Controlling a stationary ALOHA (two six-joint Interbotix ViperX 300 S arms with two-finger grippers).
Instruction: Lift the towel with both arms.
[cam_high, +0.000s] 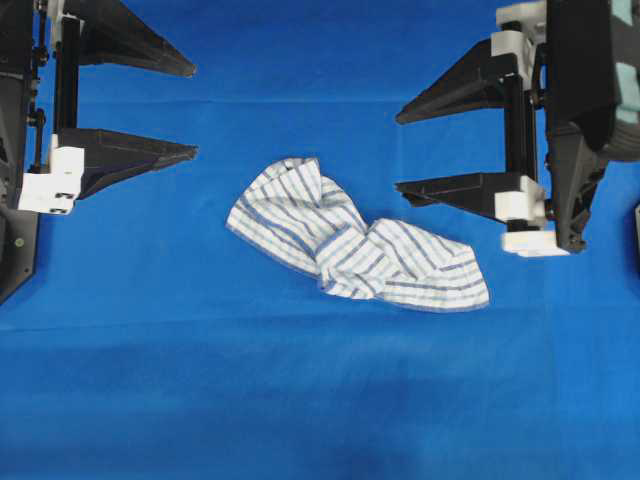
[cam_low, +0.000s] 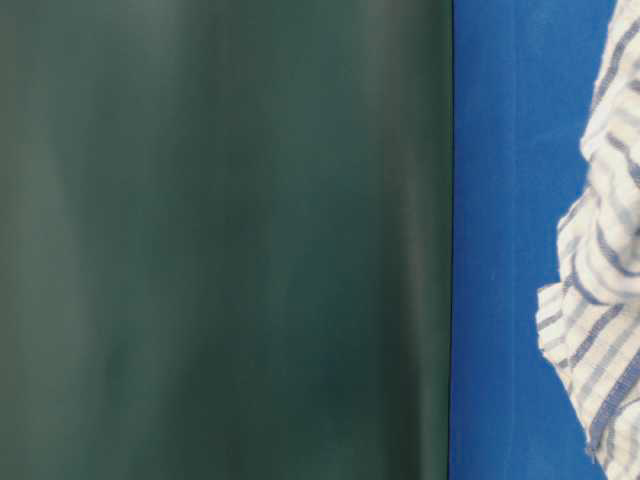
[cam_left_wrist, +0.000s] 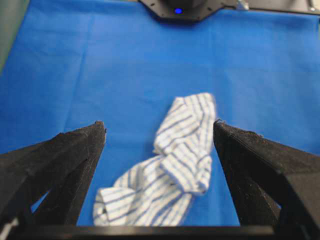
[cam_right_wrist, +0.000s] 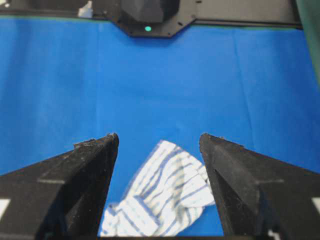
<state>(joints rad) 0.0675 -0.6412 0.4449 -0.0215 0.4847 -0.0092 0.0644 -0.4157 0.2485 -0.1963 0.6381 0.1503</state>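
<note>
The towel (cam_high: 355, 245), white with thin blue and grey stripes, lies crumpled on the blue table cloth (cam_high: 300, 400) near the middle. It also shows in the table-level view as the striped towel (cam_low: 605, 280) at the right edge. My left gripper (cam_high: 195, 110) stands open at the upper left, well apart from the towel's left end. My right gripper (cam_high: 398, 152) stands open at the upper right, above and beside the towel's right end. In the left wrist view the towel (cam_left_wrist: 170, 170) lies below, between the open fingers of the left gripper (cam_left_wrist: 160, 125). In the right wrist view the towel (cam_right_wrist: 165, 200) lies below the open right gripper (cam_right_wrist: 159, 137).
A dark green wall or panel (cam_low: 220, 240) fills the left of the table-level view. The opposite arm's black base (cam_left_wrist: 177, 7) sits at the far cloth edge in the left wrist view, and another base (cam_right_wrist: 147, 15) in the right wrist view.
</note>
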